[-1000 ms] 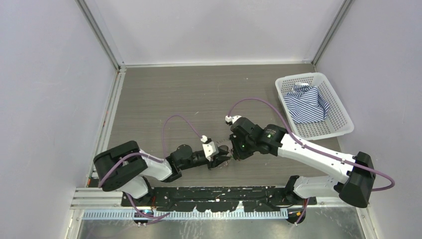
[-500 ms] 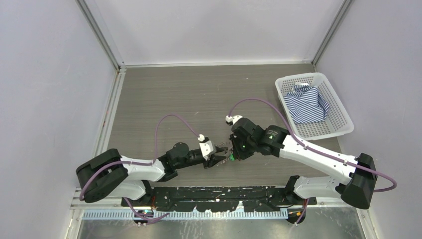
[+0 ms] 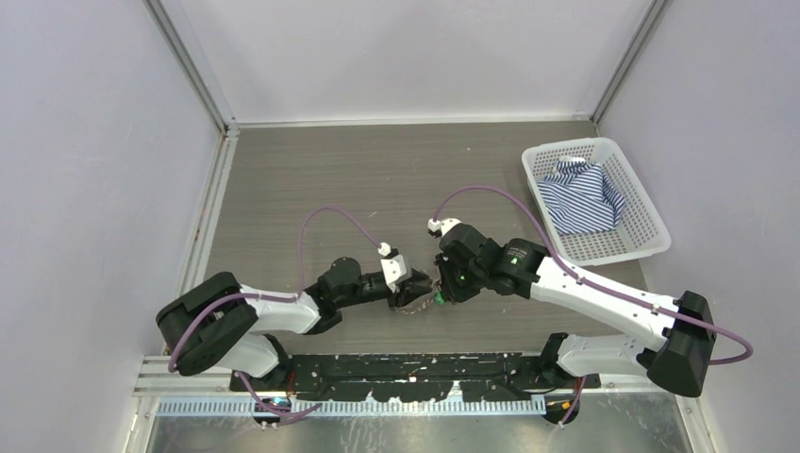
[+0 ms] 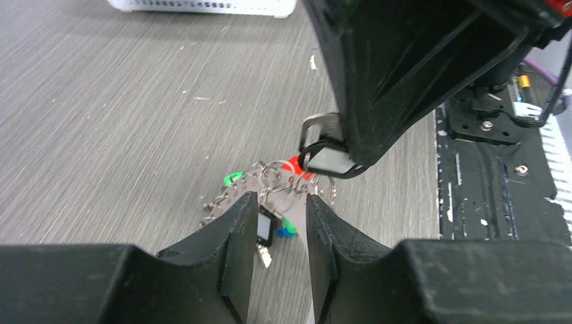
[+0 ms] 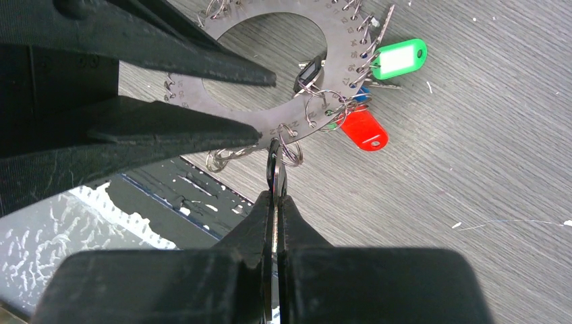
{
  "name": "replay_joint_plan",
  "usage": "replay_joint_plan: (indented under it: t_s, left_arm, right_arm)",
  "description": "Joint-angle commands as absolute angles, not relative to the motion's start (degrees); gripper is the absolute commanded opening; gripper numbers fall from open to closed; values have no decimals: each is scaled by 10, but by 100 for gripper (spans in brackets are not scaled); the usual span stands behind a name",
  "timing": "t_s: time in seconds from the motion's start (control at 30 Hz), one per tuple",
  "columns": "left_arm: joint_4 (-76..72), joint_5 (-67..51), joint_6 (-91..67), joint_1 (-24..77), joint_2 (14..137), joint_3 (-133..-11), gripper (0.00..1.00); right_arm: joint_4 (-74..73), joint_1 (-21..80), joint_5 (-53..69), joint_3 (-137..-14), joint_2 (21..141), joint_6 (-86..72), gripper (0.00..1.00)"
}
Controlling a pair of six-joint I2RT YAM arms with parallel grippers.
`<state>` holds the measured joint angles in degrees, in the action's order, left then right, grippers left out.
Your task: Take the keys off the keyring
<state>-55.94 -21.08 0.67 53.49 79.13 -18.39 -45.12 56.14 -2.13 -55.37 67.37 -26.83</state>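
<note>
- Keyring point(image 5: 340, 61): your right wrist view cuts off its top; fingers point(image 5: 168, 54) of the left gripper point(image 5: 268, 108) cover its left part.
- Keys point(image 3: 436, 299), overhead: too small to tell apart.
- Key point(image 5: 274, 162) in right gripper point(image 5: 276, 196): edge only.

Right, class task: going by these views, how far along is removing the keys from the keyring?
Done: nothing visible. No key lies loose in view, and the green tag and red tag sit at the keyring. In hand: the right gripper pinches one key at the rim, apparently still hooked on; the left gripper is open and empty. Left: every key.
</note>
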Motion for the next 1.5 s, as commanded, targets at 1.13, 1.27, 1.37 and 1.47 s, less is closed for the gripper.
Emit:
replay_joint_plan:
  t_s: [1.13,1.27,1.37,1.47]
  left_arm:
    - [-667,-228,-63,547,892,-213,0]
    - [-623,-141,-39,587,872,-208,0]
    - [-617,-50,-20,617,864,-195,0]
    - [-624,14,-17,639,863,-186,0]
  right_arm:
    - [-449,566,-80,-553,649,-266,1]
    - [-459,565,-97,-549,660,-279,1]
    - [-464,565,-107,-542,661,-290,1]
    - [-462,565,-110,-532,659,-300,1]
